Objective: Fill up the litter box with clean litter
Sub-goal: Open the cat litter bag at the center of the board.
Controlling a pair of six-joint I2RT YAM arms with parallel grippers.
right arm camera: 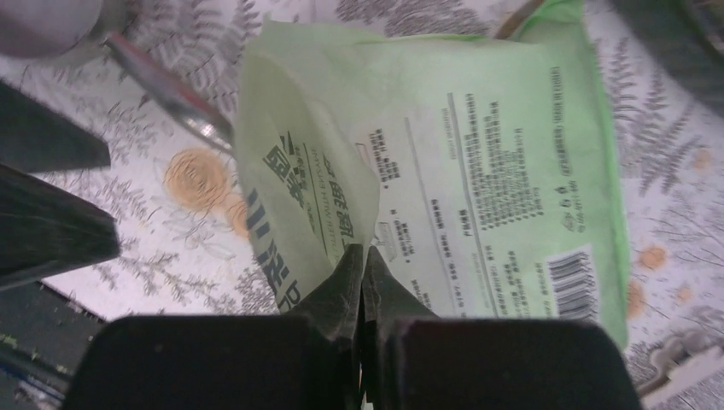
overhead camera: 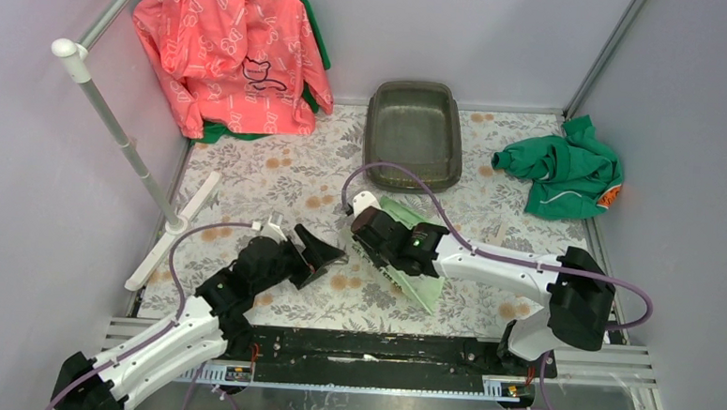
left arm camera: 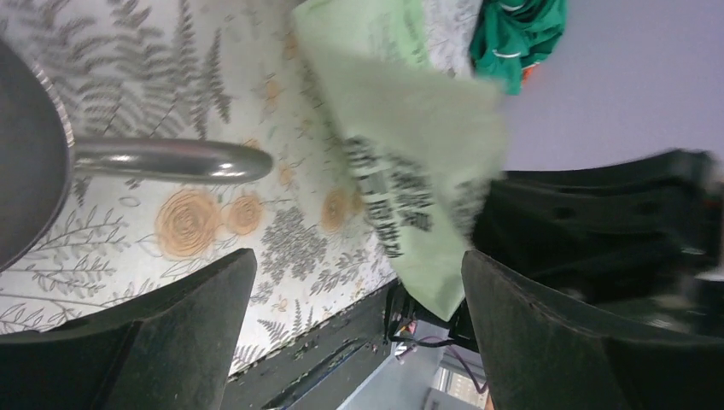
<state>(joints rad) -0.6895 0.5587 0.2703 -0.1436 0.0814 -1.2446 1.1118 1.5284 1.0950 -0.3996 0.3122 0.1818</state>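
Observation:
The dark grey-olive litter box [overhead camera: 413,132] stands at the back of the flowered mat, with no granules showing in it. The clean litter is out of view. A light green printed bag [overhead camera: 415,269] [right arm camera: 487,162] is held up off the mat in front of the box. My right gripper [overhead camera: 370,226] [right arm camera: 363,254] is shut on a raised fold at the bag's left end. My left gripper [overhead camera: 324,250] [left arm camera: 359,265] is wide open just left of the bag [left arm camera: 410,128], with nothing between its fingers.
A metal scoop handle [left arm camera: 171,161] [right arm camera: 171,90] lies on the mat beside the bag. A pink garment [overhead camera: 231,52] hangs on a white rack [overhead camera: 120,126] at the back left. A green cloth [overhead camera: 563,173] lies at the right. A black rail [overhead camera: 362,346] runs along the near edge.

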